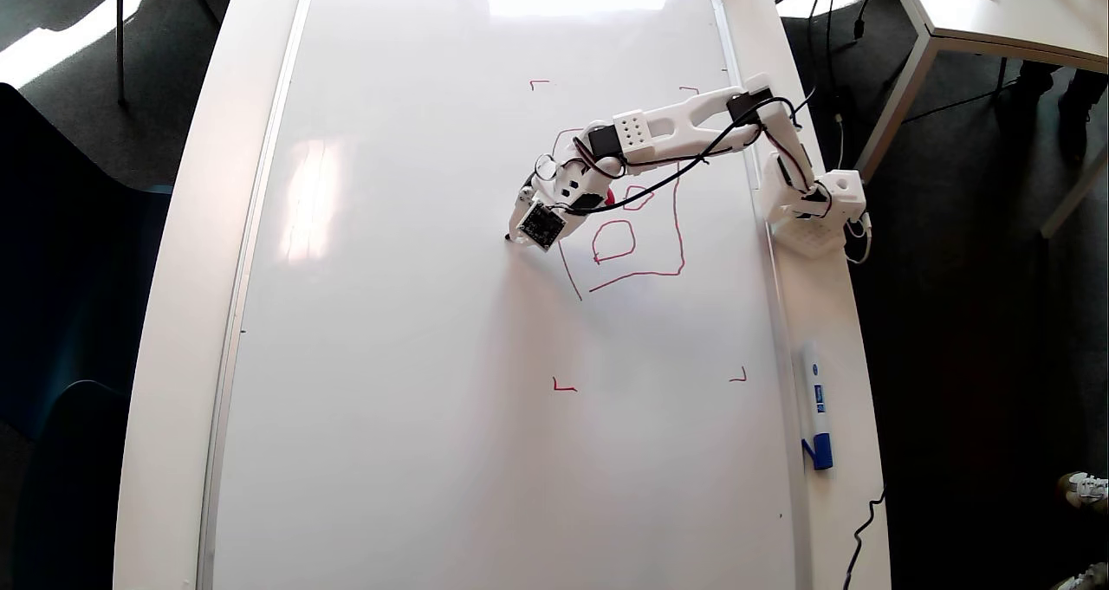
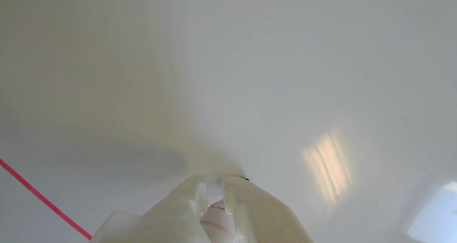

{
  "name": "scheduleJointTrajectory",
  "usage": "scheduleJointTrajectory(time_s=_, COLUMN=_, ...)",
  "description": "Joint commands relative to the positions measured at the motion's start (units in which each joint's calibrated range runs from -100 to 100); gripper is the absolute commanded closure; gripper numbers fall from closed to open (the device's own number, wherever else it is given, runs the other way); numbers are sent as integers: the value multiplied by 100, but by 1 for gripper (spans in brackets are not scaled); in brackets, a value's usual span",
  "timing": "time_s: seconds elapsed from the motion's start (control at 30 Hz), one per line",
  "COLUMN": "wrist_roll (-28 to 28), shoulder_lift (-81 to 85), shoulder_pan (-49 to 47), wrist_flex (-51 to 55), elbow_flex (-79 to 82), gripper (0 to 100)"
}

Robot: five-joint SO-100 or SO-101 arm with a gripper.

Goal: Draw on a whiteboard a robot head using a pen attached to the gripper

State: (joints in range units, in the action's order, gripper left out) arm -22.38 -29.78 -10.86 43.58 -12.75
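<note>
The gripper (image 1: pixel 517 230) is squeezing tight on the pen (image 2: pixel 215 200), with its tip touching the whiteboard (image 1: pixel 416 356). The red robot head (image 1: pixel 637 226) is sitting near the board's right edge, partly hiding under the arm. A blue-capped marker (image 1: pixel 815 404) is lying beside that edge.

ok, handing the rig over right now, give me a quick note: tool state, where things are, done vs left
Tool: shut on the pen, tip at or just above the whiteboard, left of the drawing in the overhead view; contact can't be confirmed.
Robot head: red outline partly drawn, right side and bottom visible, left side running down to a loose end; two small rounded shapes inside show, the arm hides the rest.
Four red corner marks frame the area.
Spare blue-capped marker lies beside the board's right edge.
Left: close the outline's bottom-left gap; check hidden parts once the arm moves.
</note>
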Motion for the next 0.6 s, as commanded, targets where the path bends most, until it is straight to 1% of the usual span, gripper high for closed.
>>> scheduleJointTrajectory(time_s=0.0, wrist_roll=23, shoulder_lift=47, shoulder_pan=265, wrist_flex=-40, elbow_flex=-183, gripper=99)
scheduleJointTrajectory(time_s=0.4, wrist_roll=29, shoulder_lift=131, shoulder_pan=729, wrist_flex=90, elbow_flex=-92, gripper=99)
scheduleJointTrajectory(time_s=0.57, wrist_roll=-9, shoulder_lift=416, shoulder_pan=743, wrist_flex=507, elbow_flex=90, gripper=99)
